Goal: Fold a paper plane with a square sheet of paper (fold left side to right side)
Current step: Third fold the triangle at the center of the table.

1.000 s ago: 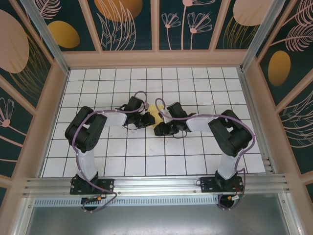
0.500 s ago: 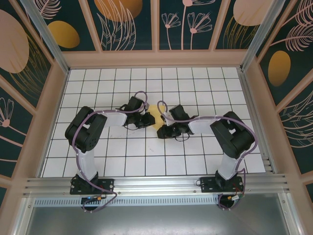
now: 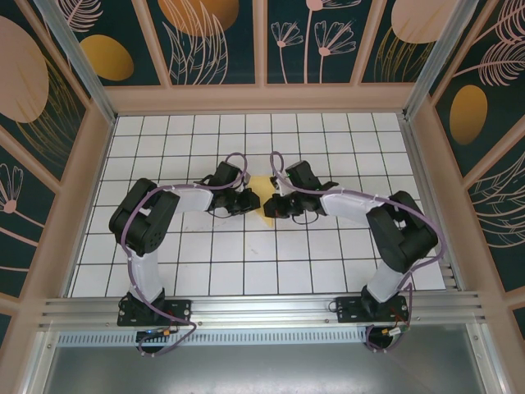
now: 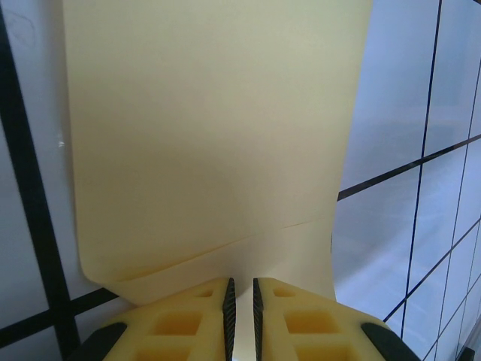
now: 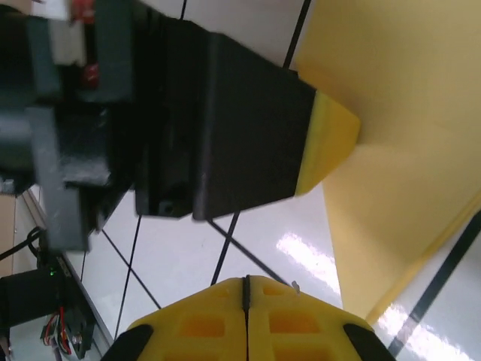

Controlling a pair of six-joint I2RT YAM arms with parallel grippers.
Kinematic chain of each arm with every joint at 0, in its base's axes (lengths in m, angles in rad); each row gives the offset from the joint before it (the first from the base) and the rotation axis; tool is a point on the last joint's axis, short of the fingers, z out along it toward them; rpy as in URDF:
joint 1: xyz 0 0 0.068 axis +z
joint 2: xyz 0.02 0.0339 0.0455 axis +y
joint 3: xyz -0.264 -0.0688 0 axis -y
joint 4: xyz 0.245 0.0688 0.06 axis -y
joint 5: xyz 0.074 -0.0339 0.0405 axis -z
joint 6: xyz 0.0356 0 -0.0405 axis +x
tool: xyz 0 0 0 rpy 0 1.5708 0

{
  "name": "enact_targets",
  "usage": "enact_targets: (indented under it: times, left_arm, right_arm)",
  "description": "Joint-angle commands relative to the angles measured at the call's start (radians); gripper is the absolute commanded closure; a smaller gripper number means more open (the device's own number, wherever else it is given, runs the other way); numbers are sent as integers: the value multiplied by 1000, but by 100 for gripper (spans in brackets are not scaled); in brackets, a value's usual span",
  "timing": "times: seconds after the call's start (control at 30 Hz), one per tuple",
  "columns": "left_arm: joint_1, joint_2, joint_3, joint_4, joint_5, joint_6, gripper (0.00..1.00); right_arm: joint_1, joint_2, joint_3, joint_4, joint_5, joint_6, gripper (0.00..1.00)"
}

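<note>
Though top cam obscures it, L claw point(image 4: 240, 284) is slightly open over paper point(image 4: 210, 135).

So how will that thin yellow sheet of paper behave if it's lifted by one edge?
Probably floppy: the thin yellow sheet of paper bows near the left gripper. Likely very light, so a push may slide it over the glossy white tiled table. It should crease easily; a fold line shows.

Top view: above and behind my bases, looking down over the whole table point(image 3: 164, 271). Left wrist view: close, past my left gripper point(image 4: 240, 282) onto the yellow paper point(image 4: 210, 135). Right wrist view: equally close, past my right gripper point(image 5: 246, 280); all three share the paper.
</note>
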Motion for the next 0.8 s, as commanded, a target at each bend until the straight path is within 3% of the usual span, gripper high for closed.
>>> enact_targets:
  times: [0.0,0.3,0.57,0.77]
  left_arm:
    - [-17,56,-6,-36,-49,4,81]
    - [-15,43,-6,-29,-47,2,81]
    - [-12,-85,33,-83,-95,29,76]
    - [-26,-158,-15,-82,-67,35,86]
  right_arm:
    - [7,76,21,0,36,61,96]
    - [13,128,-13,-78,94,67,97]
    - [7,163,-60,-131,162,87,98]
    - [7,182,-54,-138,186,82,100]
